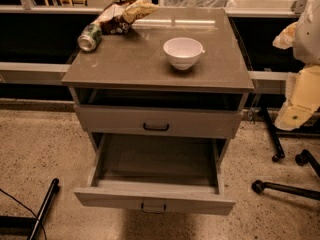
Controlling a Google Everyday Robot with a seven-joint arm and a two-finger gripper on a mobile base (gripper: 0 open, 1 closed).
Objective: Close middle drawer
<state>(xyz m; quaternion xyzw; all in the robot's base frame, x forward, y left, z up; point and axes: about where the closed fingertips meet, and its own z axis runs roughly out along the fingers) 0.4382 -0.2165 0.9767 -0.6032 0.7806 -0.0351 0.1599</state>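
While middle drawer (125,199) stands open, tool (299,106) seemingly well right.

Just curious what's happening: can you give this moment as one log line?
middle drawer: pulled far out | claw: right edge, apart from drawer | cabinet top: bowl, can, bag

warm, dim yellowish light is recorded throughout. a pale glare band is noted near the back edge of the bench top (150,59). deep shadow is cast beneath its front edge and inside the middle drawer (155,169). the gripper (298,104), beyond the right edge, is rendered pale and overexposed.
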